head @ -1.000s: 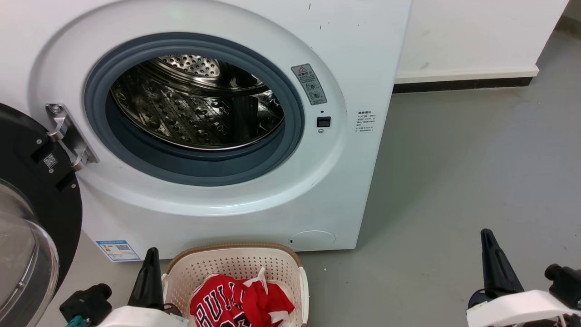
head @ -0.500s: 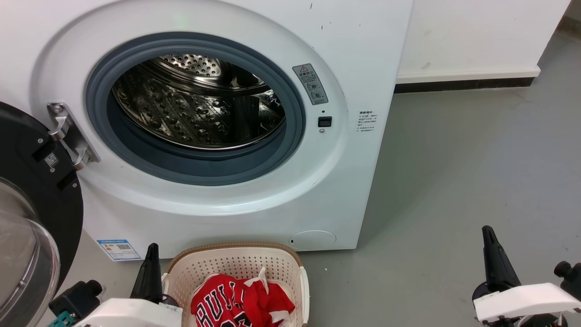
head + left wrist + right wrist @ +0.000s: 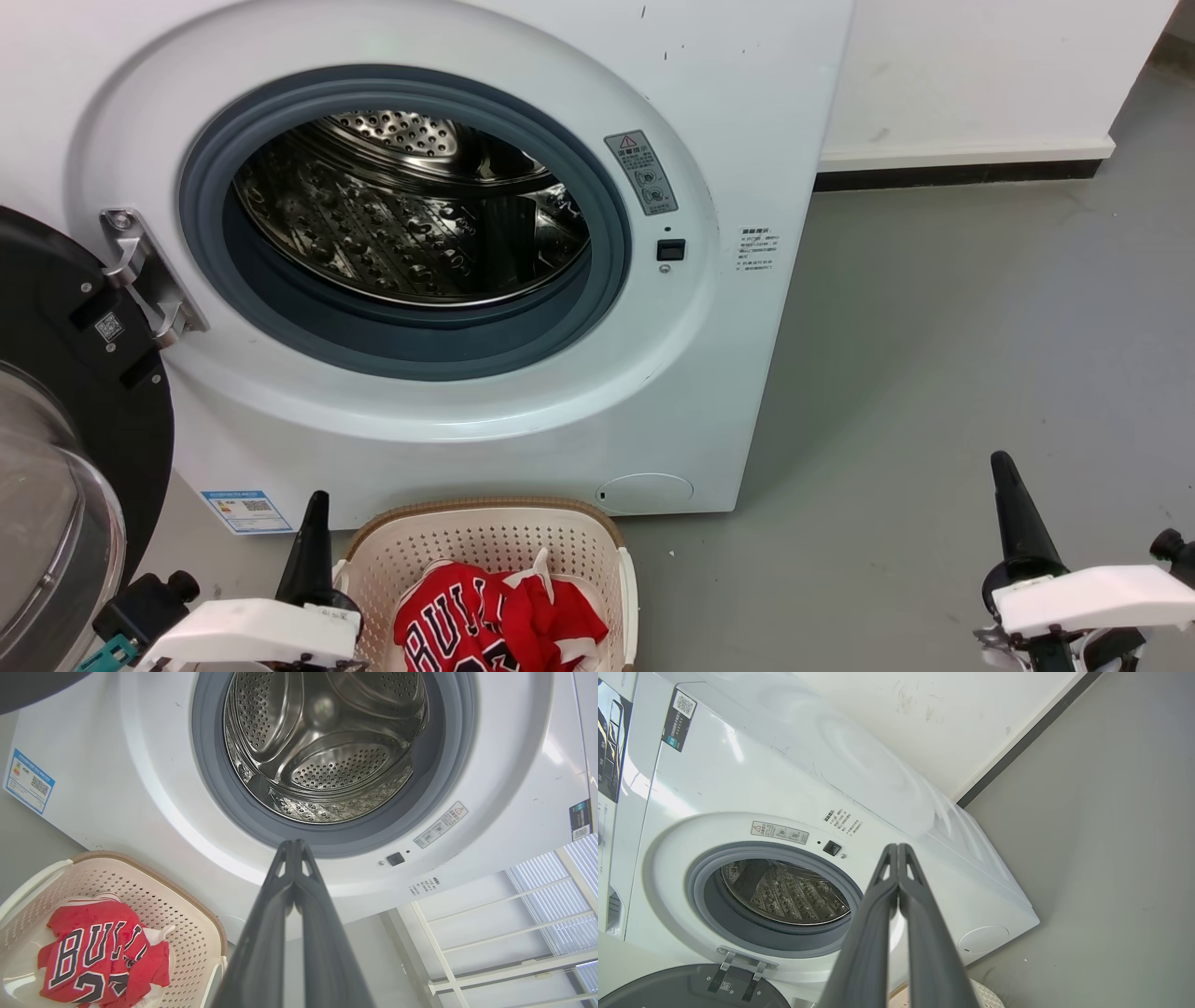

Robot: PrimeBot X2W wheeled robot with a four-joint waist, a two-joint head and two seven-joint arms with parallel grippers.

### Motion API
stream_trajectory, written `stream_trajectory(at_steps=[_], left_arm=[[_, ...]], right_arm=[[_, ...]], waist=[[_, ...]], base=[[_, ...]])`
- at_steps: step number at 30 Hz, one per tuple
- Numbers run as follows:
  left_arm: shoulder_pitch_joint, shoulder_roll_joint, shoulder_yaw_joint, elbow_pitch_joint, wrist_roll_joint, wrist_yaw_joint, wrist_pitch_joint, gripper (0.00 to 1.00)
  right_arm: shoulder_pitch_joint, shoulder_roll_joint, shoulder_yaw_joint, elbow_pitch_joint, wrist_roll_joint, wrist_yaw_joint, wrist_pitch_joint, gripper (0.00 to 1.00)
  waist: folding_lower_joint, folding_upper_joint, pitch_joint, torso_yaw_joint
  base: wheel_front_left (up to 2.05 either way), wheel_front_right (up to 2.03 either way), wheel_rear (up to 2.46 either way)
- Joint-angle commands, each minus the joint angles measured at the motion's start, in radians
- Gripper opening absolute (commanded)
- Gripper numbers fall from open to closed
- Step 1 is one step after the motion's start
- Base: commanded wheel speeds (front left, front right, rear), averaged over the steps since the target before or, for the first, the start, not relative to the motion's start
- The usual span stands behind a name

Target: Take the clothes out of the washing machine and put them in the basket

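Observation:
The white washing machine (image 3: 709,112) stands with its door (image 3: 65,392) swung open to the left, and its steel drum (image 3: 411,210) holds no cloth that I can see. On the floor in front of it sits the cream basket (image 3: 485,532) with the red clothes (image 3: 495,621) crumpled inside; the same basket (image 3: 187,905) and jersey (image 3: 100,956) appear low left in the left wrist view. My left gripper (image 3: 316,509) is shut and empty just left of the basket rim. My right gripper (image 3: 1004,467) is shut and empty, far to the right above bare floor.
Grey floor (image 3: 980,327) stretches right of the machine up to a white wall with a dark skirting strip (image 3: 952,175). The open door's glass bulge (image 3: 47,523) juts out at the lower left. A white slatted rack (image 3: 514,933) shows in the left wrist view.
Both forearms have hardly moved from their places, the grippers staying shut. The picture has shifted slightly; the jersey and basket lie as before.

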Motion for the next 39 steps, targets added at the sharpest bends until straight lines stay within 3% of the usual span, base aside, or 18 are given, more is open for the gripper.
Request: stream_trajectory(at_steps=[1,39], left_arm=[[-0.03,0.001,0.006,-0.005,-0.025,-0.004,0.006,0.0],[-0.088,0.0,0.024,0.047,-0.423,-0.022,0.103,0.0]], right_arm=[[-0.026,-0.008,-0.003,-0.005,0.026,0.0,0.006,0.0],[-0.075,-0.007,-0.022,0.038,0.433,0.0,0.104,0.0]], waist=[[0.0,0.0,0.0,0.0],[0.0,0.0,0.001,0.008]], base=[[0.0,0.0,0.0],[0.0,0.0,0.0]])
